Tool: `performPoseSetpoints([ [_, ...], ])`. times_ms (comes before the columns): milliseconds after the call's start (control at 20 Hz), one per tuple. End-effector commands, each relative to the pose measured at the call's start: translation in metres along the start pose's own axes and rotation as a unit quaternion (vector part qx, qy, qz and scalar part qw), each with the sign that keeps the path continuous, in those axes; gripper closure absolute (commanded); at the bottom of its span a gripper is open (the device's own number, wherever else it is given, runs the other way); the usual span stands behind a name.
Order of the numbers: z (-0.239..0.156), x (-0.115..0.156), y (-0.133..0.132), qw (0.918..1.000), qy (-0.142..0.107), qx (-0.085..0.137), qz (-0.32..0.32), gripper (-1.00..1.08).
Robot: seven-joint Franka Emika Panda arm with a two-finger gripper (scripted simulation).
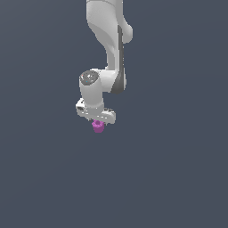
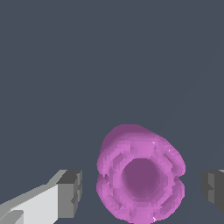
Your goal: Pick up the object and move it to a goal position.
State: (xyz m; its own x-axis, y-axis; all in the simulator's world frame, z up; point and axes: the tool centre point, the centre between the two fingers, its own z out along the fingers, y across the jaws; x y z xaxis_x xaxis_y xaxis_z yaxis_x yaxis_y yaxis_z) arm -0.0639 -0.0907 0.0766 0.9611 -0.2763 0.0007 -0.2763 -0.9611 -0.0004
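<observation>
Dark floor, gripper (image 1: 98,120) straddling cylinder (image 2: 140,177) — untouched

obj (image 2: 140,177): magenta-purple, darker hollow end
gripper (image 1: 97,119): white, grey finger pads (image 2: 70,194)
bg: flat slate blue-grey

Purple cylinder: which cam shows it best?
Wrist view. The purple cylinder sits in the lower middle of the frame with its hollow end facing the camera, the fingers on either side. In the exterior view it is a tiny blob under the pincer.
</observation>
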Motion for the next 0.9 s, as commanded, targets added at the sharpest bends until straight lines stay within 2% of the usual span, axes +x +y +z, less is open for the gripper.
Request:
performPoseSetpoints([
  [0, 0.013, -0.001, 0.000, 1.0000, 0.000, 0.000, 0.000, -0.92],
  [400, 0.032, -0.001, 0.000, 1.0000, 0.000, 0.000, 0.001, -0.92],
  [450, 0.032, -0.001, 0.000, 1.0000, 0.000, 0.000, 0.001, 1.08],
  [850, 0.032, -0.001, 0.000, 1.0000, 0.000, 0.000, 0.001, 1.08],
])
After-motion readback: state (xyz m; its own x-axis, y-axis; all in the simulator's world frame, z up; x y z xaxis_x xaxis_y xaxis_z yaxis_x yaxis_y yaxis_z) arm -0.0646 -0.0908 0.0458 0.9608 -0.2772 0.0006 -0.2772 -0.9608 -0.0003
